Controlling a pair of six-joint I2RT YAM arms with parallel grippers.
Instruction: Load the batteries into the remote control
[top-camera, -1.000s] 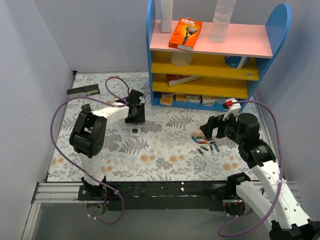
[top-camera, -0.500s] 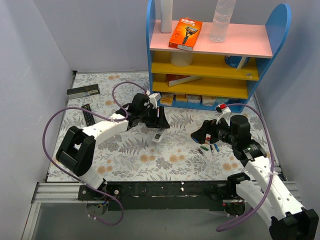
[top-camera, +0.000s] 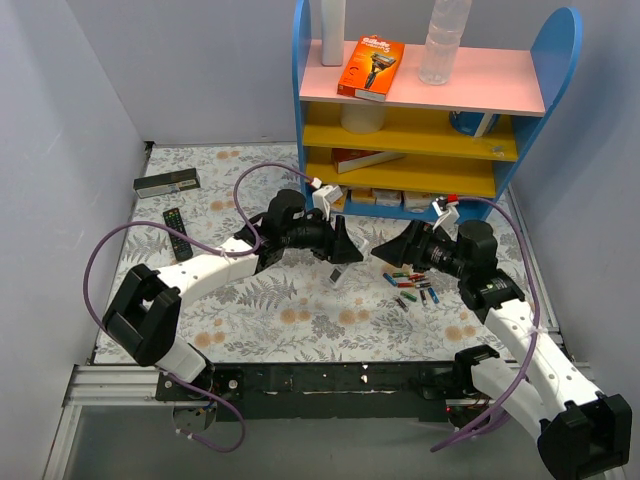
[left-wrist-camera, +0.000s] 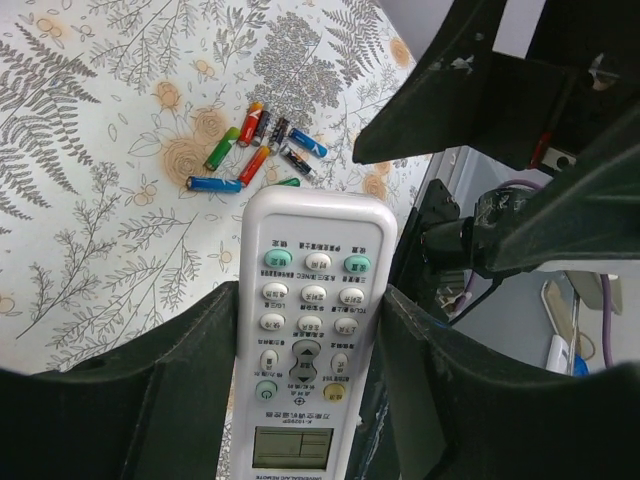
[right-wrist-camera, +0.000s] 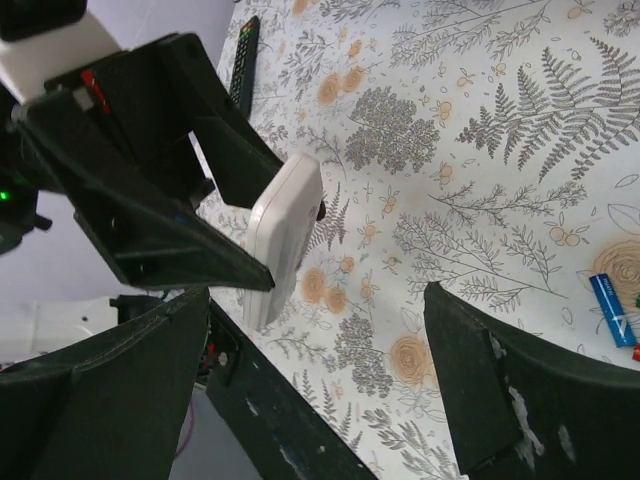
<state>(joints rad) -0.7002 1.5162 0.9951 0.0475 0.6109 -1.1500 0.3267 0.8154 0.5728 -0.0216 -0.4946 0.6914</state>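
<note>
Left wrist view shows remote control (left-wrist-camera: 308, 335) gripped inside left pincer (left-wrist-camera: 310, 300)

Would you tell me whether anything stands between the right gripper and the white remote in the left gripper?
Nothing visible does. The remote control, clamped in the left gripper, faces the open right gripper across clear air.

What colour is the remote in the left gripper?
White. The remote control shows best in the left wrist view.
</note>
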